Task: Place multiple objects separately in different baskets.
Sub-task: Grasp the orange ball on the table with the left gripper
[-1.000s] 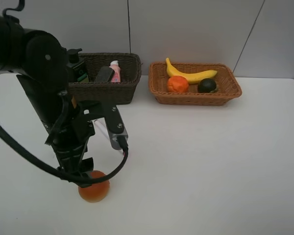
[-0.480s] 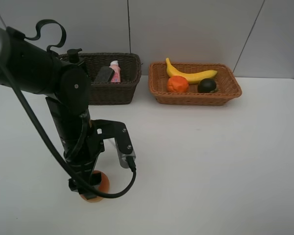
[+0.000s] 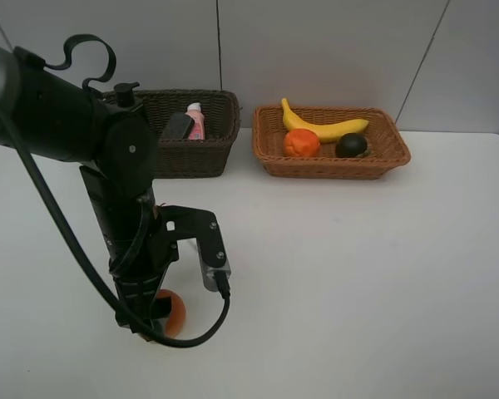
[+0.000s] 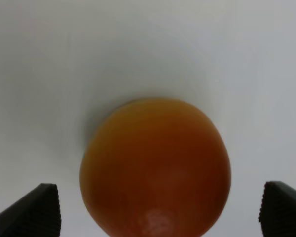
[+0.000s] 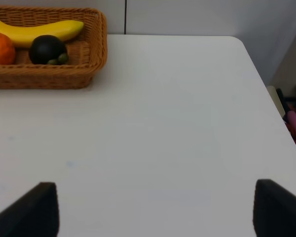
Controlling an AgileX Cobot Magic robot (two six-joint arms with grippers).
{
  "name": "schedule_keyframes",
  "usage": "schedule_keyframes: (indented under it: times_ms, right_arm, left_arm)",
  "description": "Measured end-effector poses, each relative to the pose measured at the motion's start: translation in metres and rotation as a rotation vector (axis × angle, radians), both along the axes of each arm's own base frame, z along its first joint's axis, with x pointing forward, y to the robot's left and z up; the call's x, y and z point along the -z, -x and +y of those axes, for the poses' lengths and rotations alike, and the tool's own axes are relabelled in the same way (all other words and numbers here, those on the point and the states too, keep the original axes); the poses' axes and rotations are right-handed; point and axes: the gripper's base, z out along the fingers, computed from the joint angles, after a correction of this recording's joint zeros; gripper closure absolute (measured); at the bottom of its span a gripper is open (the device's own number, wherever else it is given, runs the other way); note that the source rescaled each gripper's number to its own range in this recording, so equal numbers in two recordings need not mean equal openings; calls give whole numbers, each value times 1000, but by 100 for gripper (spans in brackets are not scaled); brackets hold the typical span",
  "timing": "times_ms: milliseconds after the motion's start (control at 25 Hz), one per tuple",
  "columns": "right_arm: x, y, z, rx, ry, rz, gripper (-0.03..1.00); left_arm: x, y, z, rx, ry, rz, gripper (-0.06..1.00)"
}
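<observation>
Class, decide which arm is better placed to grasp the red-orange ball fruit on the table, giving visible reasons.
Left. The left gripper, open, straddles the red-orange ball fruit; the right gripper faces only bare table and the tan basket.

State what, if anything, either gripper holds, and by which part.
Nothing is held. The left gripper is open astride the red-orange ball fruit, not touching it; the right gripper is open, empty.

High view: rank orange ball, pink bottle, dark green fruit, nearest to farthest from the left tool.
1. orange ball, at the left tool, front.
2. pink bottle, dark basket, back left.
3. dark green fruit, tan basket, back right.
</observation>
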Motion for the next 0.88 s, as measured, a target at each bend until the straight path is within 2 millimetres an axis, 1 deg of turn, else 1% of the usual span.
schedule_keyframes:
  times_ms: [160,480,880]
  right_arm:
    - [0,0,0,0,0,0,-1]
    - [0,0,0,0,0,0,-1]
    - [0,0,0,0,0,0,-1]
  left_arm:
    - [1,1,-1,11,-6,1,-6]
    - [20,0,0,22,-50,41,-6]
    - [21,-1,-1,34,-39,27,-6]
